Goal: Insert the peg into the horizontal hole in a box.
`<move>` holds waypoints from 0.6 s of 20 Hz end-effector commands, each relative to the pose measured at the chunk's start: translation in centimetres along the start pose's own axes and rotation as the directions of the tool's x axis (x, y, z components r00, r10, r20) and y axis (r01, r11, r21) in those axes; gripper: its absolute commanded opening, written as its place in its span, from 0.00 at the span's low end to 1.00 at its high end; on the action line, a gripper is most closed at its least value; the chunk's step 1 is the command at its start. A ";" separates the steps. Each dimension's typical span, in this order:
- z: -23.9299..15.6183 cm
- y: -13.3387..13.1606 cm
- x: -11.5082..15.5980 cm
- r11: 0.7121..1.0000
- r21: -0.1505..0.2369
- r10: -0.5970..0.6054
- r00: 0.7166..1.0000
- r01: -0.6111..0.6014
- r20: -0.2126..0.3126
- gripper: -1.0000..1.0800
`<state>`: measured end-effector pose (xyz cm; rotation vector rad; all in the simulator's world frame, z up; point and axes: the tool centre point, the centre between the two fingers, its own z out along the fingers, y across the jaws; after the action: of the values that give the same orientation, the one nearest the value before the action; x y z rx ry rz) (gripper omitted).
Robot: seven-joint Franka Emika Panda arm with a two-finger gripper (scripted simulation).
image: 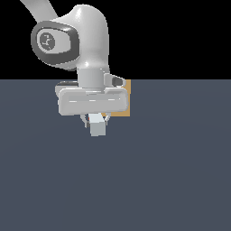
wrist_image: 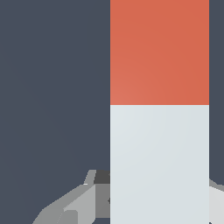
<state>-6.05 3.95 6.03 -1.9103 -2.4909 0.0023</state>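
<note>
In the exterior view the gripper (image: 96,121) hangs just above the grey worktop (image: 149,180), its fingers (image: 85,120) pinching the peg (image: 97,127), whose white end faces the camera. Just right, partly hidden behind the hand, stands the tan box (image: 125,101). The wrist view shows the peg (wrist_image: 159,131), red-orange beyond white, between the fingers (wrist_image: 70,205).

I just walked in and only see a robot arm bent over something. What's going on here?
The arm's gripper is down at the floor with the peg between its fingers; the white end points toward the exterior camera. The tan box stands just behind the hand, mostly hidden, so its hole isn't visible. The peg is not in the box yet.
</note>
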 end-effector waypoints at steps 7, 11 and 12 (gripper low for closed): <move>-1.1 1.7 4.6 0.991 -0.003 0.132 0.991 -0.132 0.000 0.00; -1.4 2.5 6.2 0.984 -0.003 0.178 0.984 -0.178 0.000 0.00; -1.4 2.6 6.5 0.982 -0.003 0.187 0.982 -0.187 0.000 0.00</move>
<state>-5.42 10.32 7.22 -2.1155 -2.3199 0.0031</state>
